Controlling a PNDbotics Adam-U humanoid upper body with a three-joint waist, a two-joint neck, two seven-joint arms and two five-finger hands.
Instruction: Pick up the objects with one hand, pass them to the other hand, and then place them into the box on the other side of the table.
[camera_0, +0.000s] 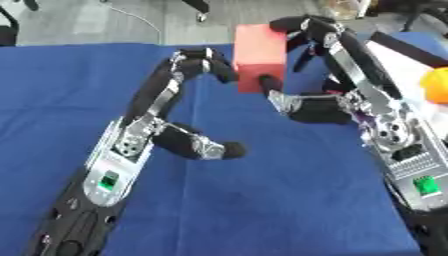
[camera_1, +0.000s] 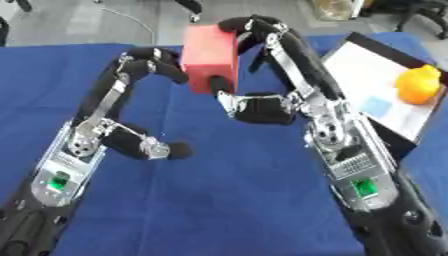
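A red block (camera_0: 260, 52) hangs above the blue table near its far edge. My right hand (camera_0: 346, 102) is shut on it, with the fingers curled over the top and right side and the thumb on the lower right of the near face. My left hand (camera_0: 153, 107) reaches in from the left. Its bent fingertips (camera_0: 210, 62) touch or nearly touch the block's left face. Its thumb (camera_0: 214, 149) sticks out well below, away from the block.
A box (camera_1: 376, 75) with a white floor and black rim lies at the table's right side, holding an orange object (camera_1: 417, 84) and a small pale blue patch (camera_1: 378, 105). Blue cloth (camera_0: 262, 200) covers the table. Grey floor lies beyond the far edge.
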